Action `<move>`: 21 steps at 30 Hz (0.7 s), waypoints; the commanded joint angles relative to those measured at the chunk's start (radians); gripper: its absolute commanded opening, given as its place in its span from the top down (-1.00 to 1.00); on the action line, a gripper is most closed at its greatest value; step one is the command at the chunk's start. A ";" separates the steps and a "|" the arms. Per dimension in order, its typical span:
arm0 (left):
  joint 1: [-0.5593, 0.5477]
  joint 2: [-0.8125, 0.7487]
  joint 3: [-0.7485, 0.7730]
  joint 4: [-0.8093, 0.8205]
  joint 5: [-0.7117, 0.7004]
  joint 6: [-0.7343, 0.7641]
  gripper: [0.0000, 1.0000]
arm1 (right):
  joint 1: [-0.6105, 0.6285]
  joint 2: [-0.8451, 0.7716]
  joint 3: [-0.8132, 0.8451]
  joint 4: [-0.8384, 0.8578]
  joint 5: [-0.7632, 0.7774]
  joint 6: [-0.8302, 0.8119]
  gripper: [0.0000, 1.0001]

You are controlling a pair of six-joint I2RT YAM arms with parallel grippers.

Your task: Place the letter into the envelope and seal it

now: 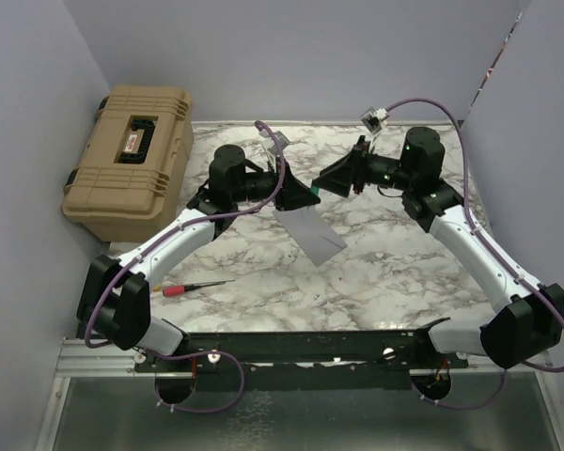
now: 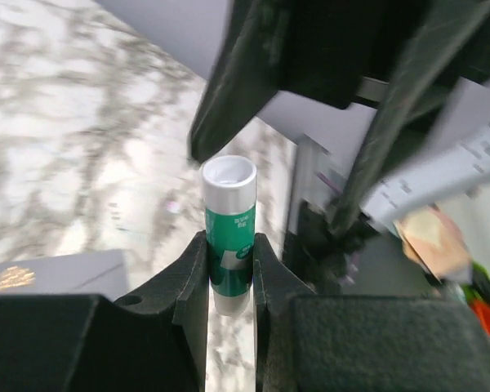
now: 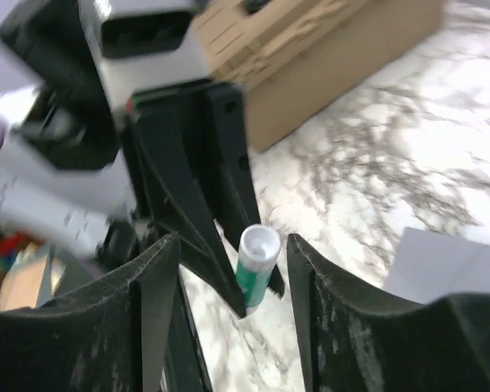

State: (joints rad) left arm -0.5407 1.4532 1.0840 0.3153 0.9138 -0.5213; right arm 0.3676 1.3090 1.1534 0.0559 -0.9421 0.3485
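My left gripper [image 1: 304,195] [image 2: 229,247] is shut on a green glue stick [image 2: 229,237] with a silver-white end, held above the marble table. My right gripper [image 1: 329,177] [image 3: 233,242] faces it tip to tip, open. The glue stick [image 3: 256,265] shows in the gap between the right jaws, touching neither one. The grey-lilac envelope [image 1: 308,231] lies flat on the table just below both grippers; its corner also shows in the wrist views [image 2: 57,273] [image 3: 445,263]. The letter is not in view.
A tan hard case [image 1: 132,162] [image 3: 310,73] stands at the back left. A red-handled screwdriver [image 1: 194,287] lies near the left arm. Lilac walls close in the table on the left, back and right.
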 commanded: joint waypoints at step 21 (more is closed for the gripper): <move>0.022 -0.038 -0.075 -0.076 -0.442 0.054 1.00 | 0.366 0.180 0.258 -0.308 1.229 0.259 0.12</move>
State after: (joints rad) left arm -0.5156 1.4399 1.0214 0.2417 0.4709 -0.4843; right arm 0.7166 1.4471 1.3415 -0.1982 0.1955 0.6621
